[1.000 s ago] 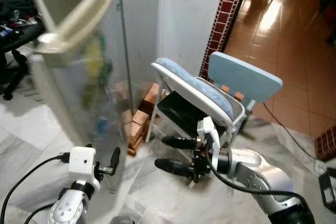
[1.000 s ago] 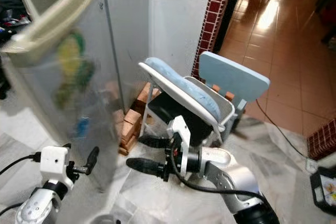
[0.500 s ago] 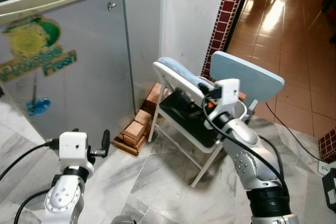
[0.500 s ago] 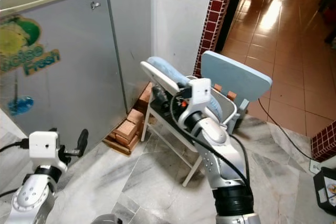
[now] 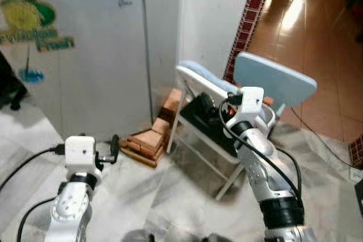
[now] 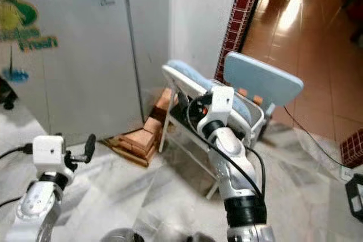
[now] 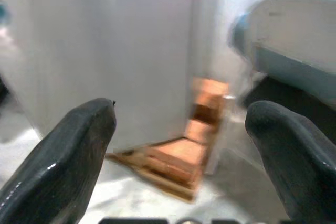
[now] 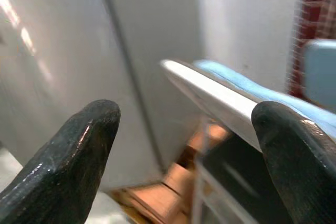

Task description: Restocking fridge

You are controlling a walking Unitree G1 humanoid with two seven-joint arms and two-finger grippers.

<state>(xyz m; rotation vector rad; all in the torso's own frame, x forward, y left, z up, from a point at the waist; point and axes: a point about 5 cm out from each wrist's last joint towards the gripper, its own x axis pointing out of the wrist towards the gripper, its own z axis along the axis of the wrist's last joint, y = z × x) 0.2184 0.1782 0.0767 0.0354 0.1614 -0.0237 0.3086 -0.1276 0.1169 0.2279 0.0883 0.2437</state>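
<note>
left claw point(image 7: 181, 145) spread wide, facing fridge point(image 7: 105, 51), bricks point(image 7: 184, 153), chair point(image 7: 294, 40).

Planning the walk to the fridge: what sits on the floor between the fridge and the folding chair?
A stack of bricks on a low wooden board lies between the fridge and the folding chair, against the fridge's corner, seen in both eye views.

You can make out a green-and-yellow logo on the fridge door point(image 5: 85, 55), and the word under it looks like "Fresh". The line above it is too blurry to read for sure. The small mark near the top of the door is too small to read.
</note>
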